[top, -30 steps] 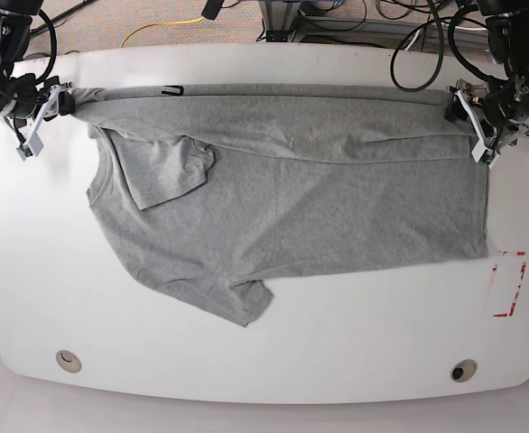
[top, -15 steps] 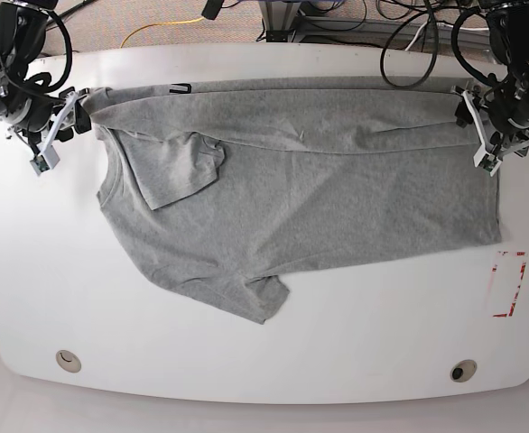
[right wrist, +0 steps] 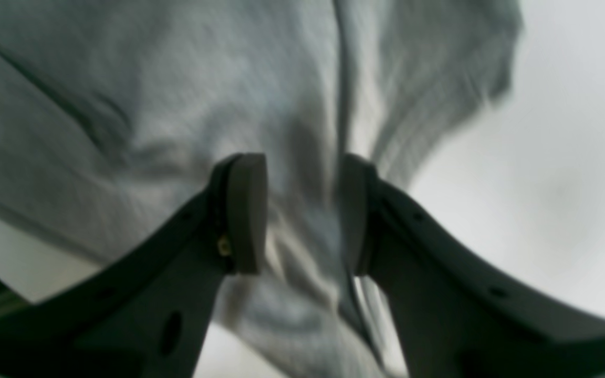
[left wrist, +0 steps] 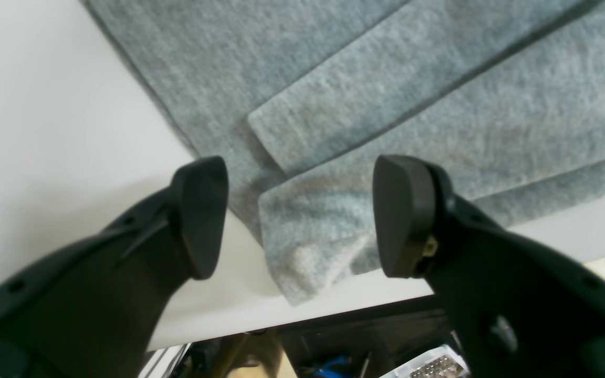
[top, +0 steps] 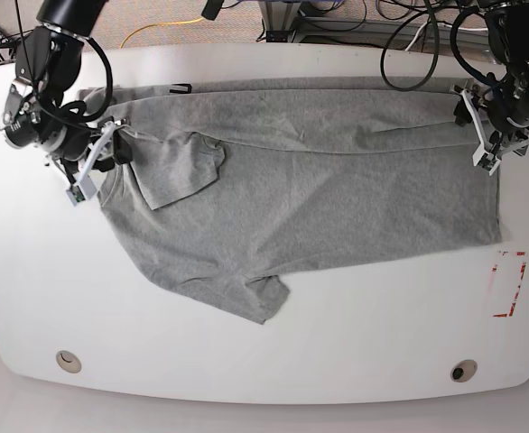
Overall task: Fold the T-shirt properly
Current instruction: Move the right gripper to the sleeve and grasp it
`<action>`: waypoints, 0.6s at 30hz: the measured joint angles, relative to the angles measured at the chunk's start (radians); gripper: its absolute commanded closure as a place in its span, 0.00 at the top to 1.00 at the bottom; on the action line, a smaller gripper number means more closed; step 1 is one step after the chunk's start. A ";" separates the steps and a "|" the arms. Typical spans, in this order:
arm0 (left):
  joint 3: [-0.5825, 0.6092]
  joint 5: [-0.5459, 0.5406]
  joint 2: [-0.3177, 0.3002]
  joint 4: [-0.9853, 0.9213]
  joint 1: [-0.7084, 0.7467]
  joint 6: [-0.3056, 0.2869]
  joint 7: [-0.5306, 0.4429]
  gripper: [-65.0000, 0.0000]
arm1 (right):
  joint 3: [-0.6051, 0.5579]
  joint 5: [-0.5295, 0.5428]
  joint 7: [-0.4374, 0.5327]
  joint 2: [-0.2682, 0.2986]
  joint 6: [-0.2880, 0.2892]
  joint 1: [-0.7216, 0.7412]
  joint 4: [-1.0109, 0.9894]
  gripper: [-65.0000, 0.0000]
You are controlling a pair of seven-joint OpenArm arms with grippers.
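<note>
**2 tools at the far hem of the T-shirt, both open**

The left tool point(left wrist: 300, 215) stands open over a folded corner of the T-shirt point(top: 319, 189) at the tabletop point(top: 273, 361) far edge, gripping nothing. The right tool point(right wrist: 302, 215) is part open above the cloth, holding nothing. Risk: if only 1 corner is gripped, a right-side pull could drag and skew the spread cloth. Both arms hover above the table from the far side, wrists angled inward.
</note>
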 measured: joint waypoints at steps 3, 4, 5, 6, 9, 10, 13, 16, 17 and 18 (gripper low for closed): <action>0.003 0.001 0.000 0.000 0.000 0.000 0.000 0.62 | -0.039 -0.051 0.019 -0.032 0.002 0.077 -0.039 0.50; 0.003 0.000 -0.001 0.000 0.001 0.000 0.000 0.62 | -0.048 -0.087 0.018 -0.045 0.002 0.102 -0.060 0.55; 0.003 0.000 -0.001 -0.003 0.000 0.000 0.000 0.62 | -0.055 -0.112 0.017 -0.051 0.001 0.118 -0.074 0.59; 0.003 0.001 -0.001 -0.012 -0.002 0.000 -0.001 0.62 | -0.060 -0.129 0.020 -0.055 0.001 0.129 -0.084 0.64; 0.004 0.000 0.000 -0.063 -0.004 0.000 -0.005 0.62 | -0.087 -0.232 0.056 -0.056 0.000 0.162 -0.103 0.68; 0.005 0.000 0.000 -0.077 -0.003 0.000 -0.005 0.62 | -0.101 -0.257 0.065 -0.054 -0.001 0.171 -0.108 0.67; 0.003 0.004 0.000 -0.105 0.006 0.000 -0.009 0.62 | -0.146 -0.287 0.082 -0.053 0.000 0.204 -0.145 0.63; 0.001 0.003 -0.001 -0.105 0.028 0.000 -0.064 0.62 | -0.154 -0.279 0.102 -0.064 0.000 0.213 -0.181 0.60; 0.000 0.000 -0.001 -0.105 0.038 0.000 -0.087 0.62 | -0.155 -0.283 0.110 -0.063 0.000 0.211 -0.197 0.60; 0.001 -0.004 0.000 -0.105 0.048 0.000 -0.088 0.62 | -0.154 -0.291 0.115 -0.063 0.000 0.210 -0.211 0.60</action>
